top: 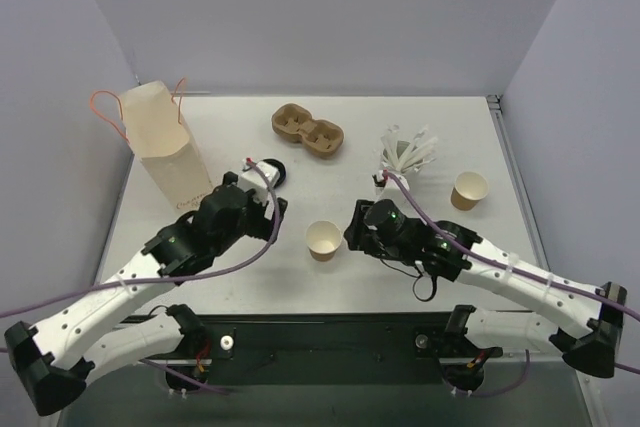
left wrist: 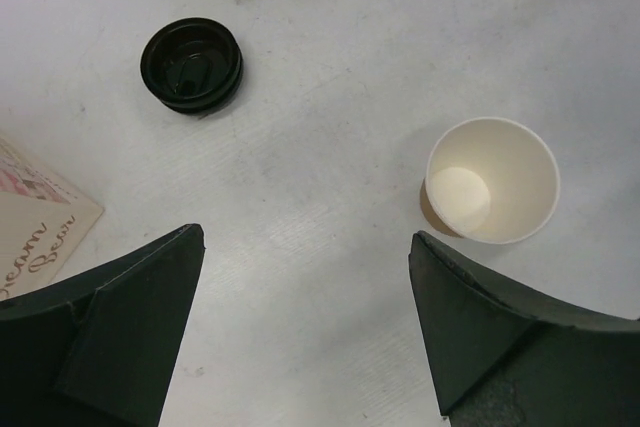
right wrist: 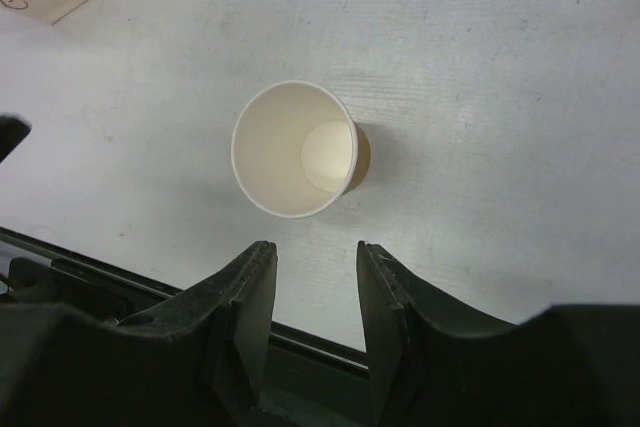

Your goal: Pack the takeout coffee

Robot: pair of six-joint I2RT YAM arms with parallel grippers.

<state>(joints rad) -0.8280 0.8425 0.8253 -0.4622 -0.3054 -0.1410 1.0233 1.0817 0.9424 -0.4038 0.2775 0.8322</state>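
The takeout coffee (top: 323, 240) is being shown standing upright and empty on the table (top: 330, 282), on the near side of the cup carrier (top: 308, 130) and well apart from it. The left gripper (left wrist: 305, 237) is being held spread wide, near-left of the carrier, with nothing in it. The right gripper (right wrist: 315, 247) is being held only narrowly parted, near-right of the carrier, with nothing between its fingers. A black lid (left wrist: 191, 64) is lying flat, near-left of the carrier.
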